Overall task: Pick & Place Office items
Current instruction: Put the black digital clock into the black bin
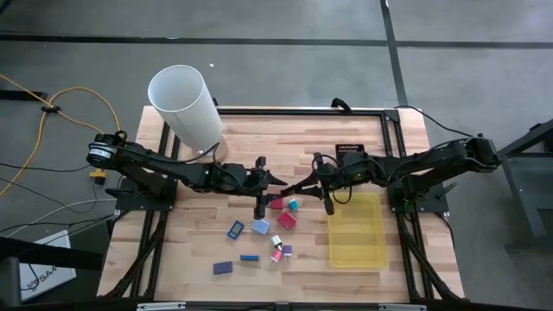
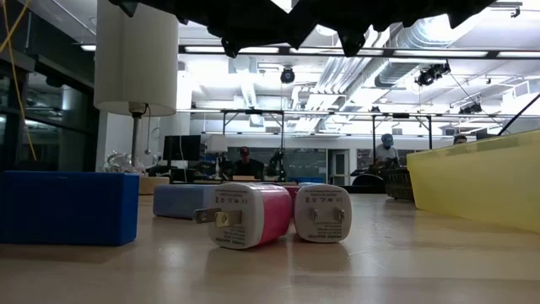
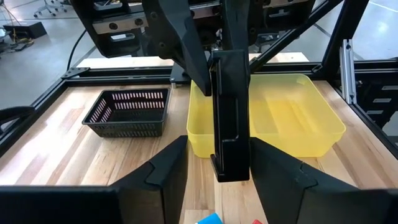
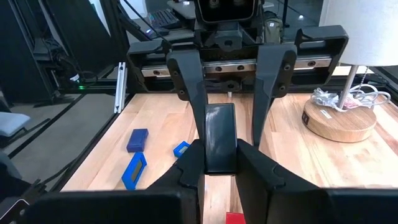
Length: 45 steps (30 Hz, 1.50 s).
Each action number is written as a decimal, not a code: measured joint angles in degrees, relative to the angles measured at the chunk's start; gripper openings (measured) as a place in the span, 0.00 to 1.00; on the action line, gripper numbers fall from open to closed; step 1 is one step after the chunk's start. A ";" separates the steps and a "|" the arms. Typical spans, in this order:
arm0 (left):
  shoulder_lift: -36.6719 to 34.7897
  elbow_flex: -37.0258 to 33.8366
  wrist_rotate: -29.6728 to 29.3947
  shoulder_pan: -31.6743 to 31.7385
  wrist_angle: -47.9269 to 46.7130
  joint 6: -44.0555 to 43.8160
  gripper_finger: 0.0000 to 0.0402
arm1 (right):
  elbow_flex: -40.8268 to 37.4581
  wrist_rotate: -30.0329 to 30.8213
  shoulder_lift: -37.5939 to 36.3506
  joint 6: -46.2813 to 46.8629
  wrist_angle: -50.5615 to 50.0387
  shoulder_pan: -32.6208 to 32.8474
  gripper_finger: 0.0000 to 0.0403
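High view: right gripper (image 1: 329,207) pinches flat black block (image 1: 328,204).

High view straight down; low view level, close behind pink-and-white plug block (image 2: 246,216); wrist views face each other, both showing the one flat black piece (image 3: 230,112).

Robotics lab: exposed ceiling ducts (image 2: 396,51), framed workbench (image 1: 259,121), monitors (image 2: 181,148).

One yellow tray (image 1: 356,233); one white cylinder (image 1: 184,105); one black basket (image 1: 350,155); about ten small office items (image 1: 259,227).
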 joint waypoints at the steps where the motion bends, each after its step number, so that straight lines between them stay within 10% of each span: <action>1: 0.00 0.00 0.00 0.00 0.00 0.00 0.40 | 0.00 0.05 0.00 0.00 -0.01 0.00 0.13; 21: 0.00 0.00 0.20 -0.04 -0.02 0.00 0.40 | 0.00 8.72 0.00 1.55 -8.05 0.00 0.13; 35: 0.00 0.00 0.20 -0.04 -0.02 -0.18 0.40 | 0.00 35.85 0.00 8.08 -16.81 -0.19 0.13; 45: 0.00 0.00 0.19 -0.04 -0.02 -0.22 0.40 | 0.00 41.25 0.00 23.25 -29.81 -5.60 0.13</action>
